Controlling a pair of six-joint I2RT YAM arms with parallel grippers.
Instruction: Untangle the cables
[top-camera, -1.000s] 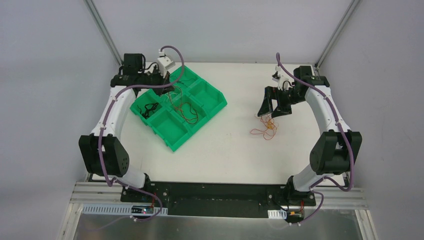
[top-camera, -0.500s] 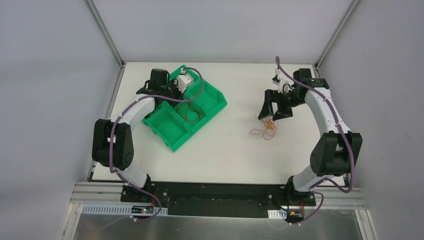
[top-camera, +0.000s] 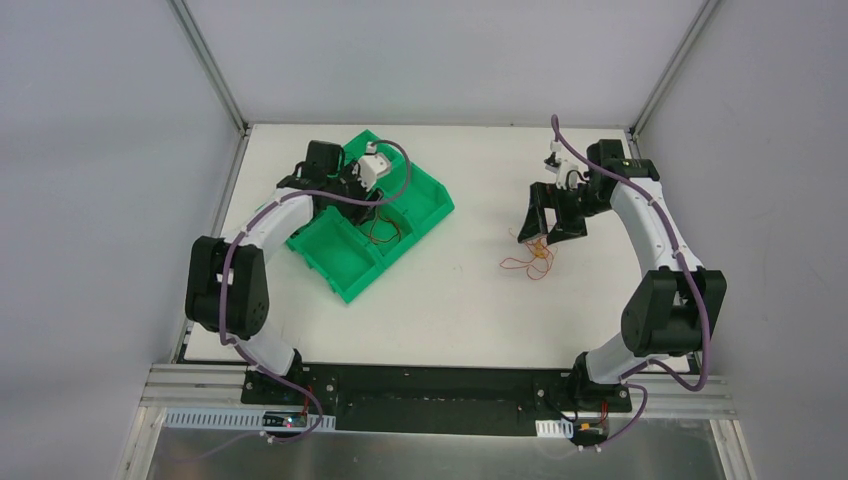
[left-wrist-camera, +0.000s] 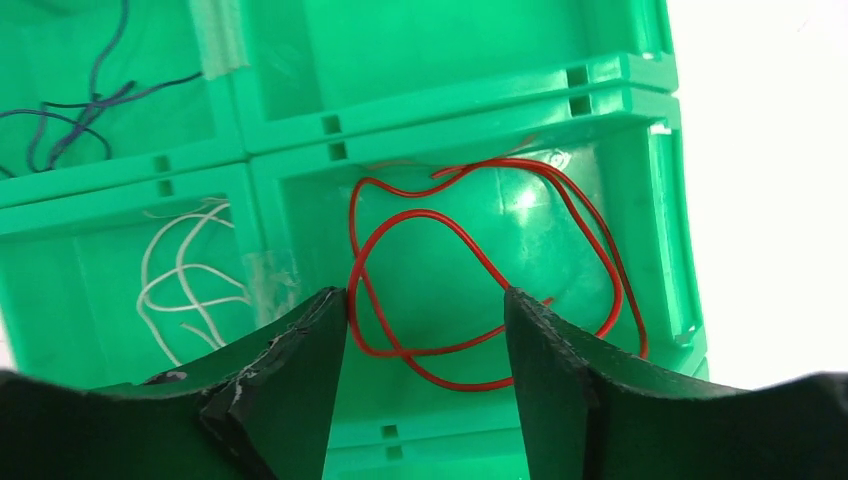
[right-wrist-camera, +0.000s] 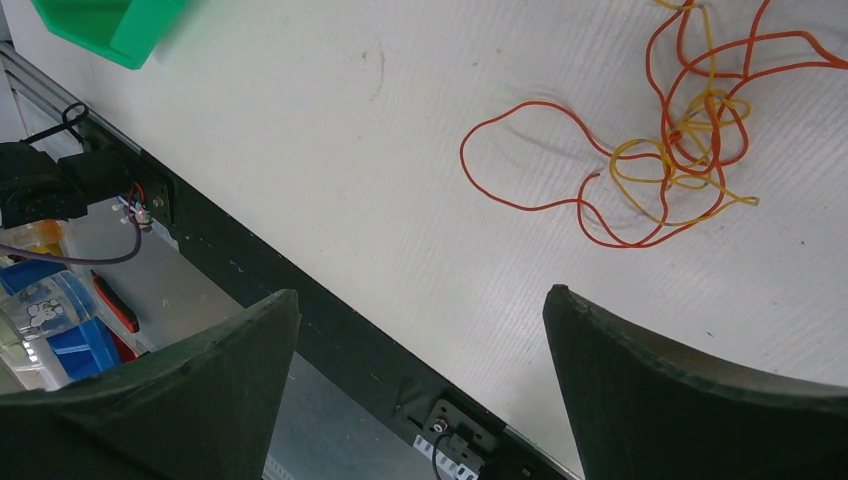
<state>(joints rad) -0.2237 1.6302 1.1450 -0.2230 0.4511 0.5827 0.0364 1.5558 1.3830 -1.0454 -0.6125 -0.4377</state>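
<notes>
Your left gripper (left-wrist-camera: 422, 300) has its two black fingers spread apart with nothing between them. It hangs over one compartment of the green bin (left-wrist-camera: 440, 110), and through the gap in the left wrist view you look straight down at a red wire (left-wrist-camera: 430, 212) lying in loose overlapping loops on that compartment's floor. The fingers do not touch it. In the compartment just to the left of it, a few white wires (left-wrist-camera: 185, 280) lie curled together. Beyond that one, at the top left corner of the view, thin dark blue wires (left-wrist-camera: 80, 120) cross one another in their own compartment. The bin sits on the left half of the table (top-camera: 450, 290), turned at an angle to its edges. Your right gripper (right-wrist-camera: 420, 295) is likewise wide open and grips nothing. It is raised above the bare white surface on the right half of the table, well apart from the bin. The orange and yellow tangle (right-wrist-camera: 690, 140) lies flat on the table in the upper right of the right wrist view, off to the side of the gap between the fingers, with one long orange loop trailing out to its left. From the top camera, that tangle sits just below the fingertips, towards the near edge.
</notes>
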